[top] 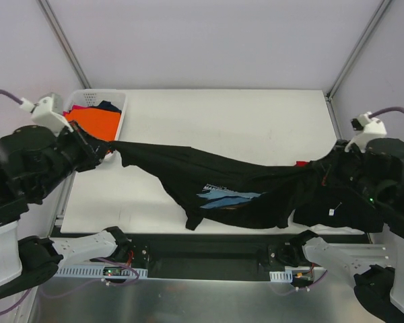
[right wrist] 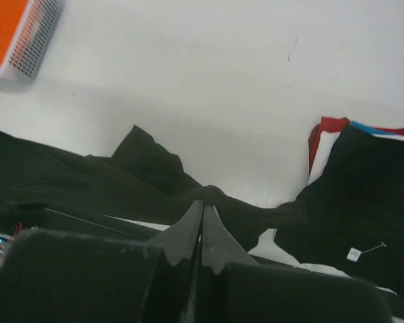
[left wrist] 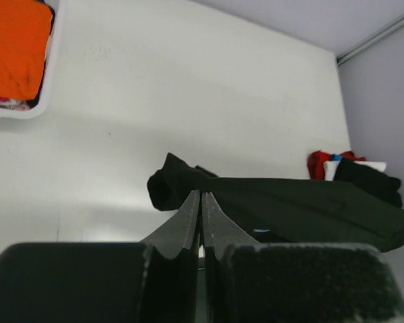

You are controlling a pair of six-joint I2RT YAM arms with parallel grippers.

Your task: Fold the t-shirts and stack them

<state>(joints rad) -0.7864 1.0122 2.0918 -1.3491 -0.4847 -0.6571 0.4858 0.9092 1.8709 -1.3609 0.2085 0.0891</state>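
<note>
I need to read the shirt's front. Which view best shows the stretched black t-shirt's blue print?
Top external: the black t-shirt is seen whole, its blue print facing the camera. The left wrist view shows black cloth with barely a sliver of blue; the right wrist view, only plain black cloth.

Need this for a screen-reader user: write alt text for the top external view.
A black t-shirt with a blue print is stretched across the white table, the left end effector and right end effector each shut on one end.
</note>
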